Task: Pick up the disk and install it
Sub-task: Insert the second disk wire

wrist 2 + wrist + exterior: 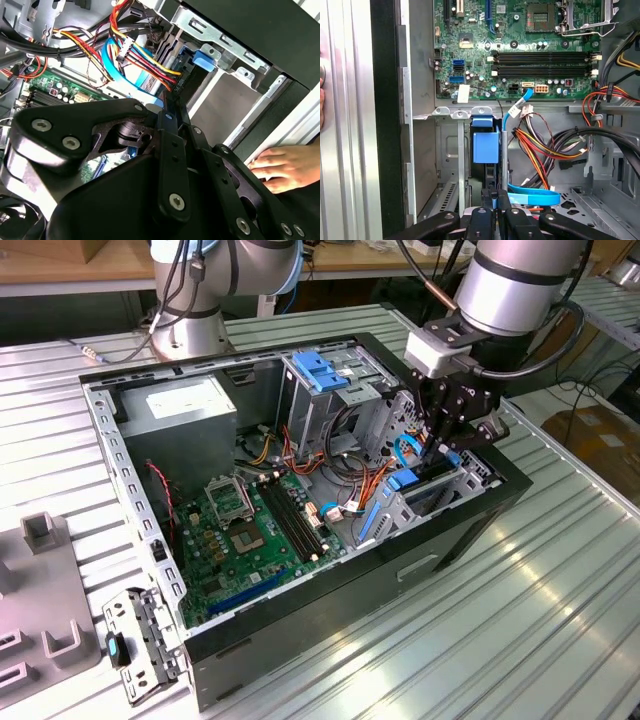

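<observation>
The disk (486, 145) stands on edge in the drive bay at the front corner of the open computer case (330, 585), its blue plastic rail end facing the first wrist camera. My gripper (492, 196) sits right over it, and the black fingers (481, 220) are closed together on the disk's narrow upper edge. In the exterior view the gripper (443, 452) reaches down into the bay at the case's right end, with blue rail parts (404, 480) just below it. In the second wrist view the gripper's linkage (170, 130) hides most of the disk.
Bundled coloured cables (545, 142) and a blue flat cable (532, 196) lie beside the bay. The motherboard (240, 530), grey power-supply box (185, 410) and blue-latched cage (320, 370) occupy the case. A person's hand (285, 167) rests on the table's edge. A hinged latch is swung open at the case's end.
</observation>
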Motion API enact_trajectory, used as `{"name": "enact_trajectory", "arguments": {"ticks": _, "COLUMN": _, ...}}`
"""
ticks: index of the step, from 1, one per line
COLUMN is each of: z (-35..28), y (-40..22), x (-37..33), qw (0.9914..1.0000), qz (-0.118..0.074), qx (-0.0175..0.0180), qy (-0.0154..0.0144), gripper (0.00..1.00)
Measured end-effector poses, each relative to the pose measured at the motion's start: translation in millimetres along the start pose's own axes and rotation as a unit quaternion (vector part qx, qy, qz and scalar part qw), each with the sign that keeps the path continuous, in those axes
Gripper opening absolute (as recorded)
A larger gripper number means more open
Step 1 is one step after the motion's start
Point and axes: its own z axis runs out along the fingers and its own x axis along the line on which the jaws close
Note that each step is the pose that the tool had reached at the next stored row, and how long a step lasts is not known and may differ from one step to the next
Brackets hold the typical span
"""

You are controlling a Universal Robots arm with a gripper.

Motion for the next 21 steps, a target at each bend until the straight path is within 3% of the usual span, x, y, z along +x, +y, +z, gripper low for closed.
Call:
{"name": "enact_trajectory", "arguments": {"ticks": 4, "z": 0.1, "y": 0.0, "x": 0.0, "qw": 1.0, "qz": -0.002, "qx": 0.0002, "qy": -0.0003, "gripper": 0.16}}
{"name": "enact_trajectory", "arguments": {"ticks": 7, "z": 0.9, "y": 0.1, "x": -0.1, "qw": 0.99999, "qz": -0.002, "qx": 0.0001, "qy": -0.0038, "gripper": 0.16}}
{"name": "enact_trajectory", "arguments": {"ticks": 9, "z": 1.3, "y": -0.7, "x": -0.1, "qw": 0.99996, "qz": -0.002, "qx": 0.0001, "qy": -0.0083, "gripper": 0.16}}
{"name": "enact_trajectory", "arguments": {"ticks": 11, "z": 1.8, "y": -0.9, "x": -0.2, "qw": 0.99994, "qz": -0.002, "qx": 0.0001, "qy": -0.0106, "gripper": 0.16}}
{"name": "enact_trajectory", "arguments": {"ticks": 21, "z": 5.2, "y": -0.7, "x": 3.6, "qw": 0.99989, "qz": -0.001, "qx": 0.0, "qy": -0.0147, "gripper": 0.16}}
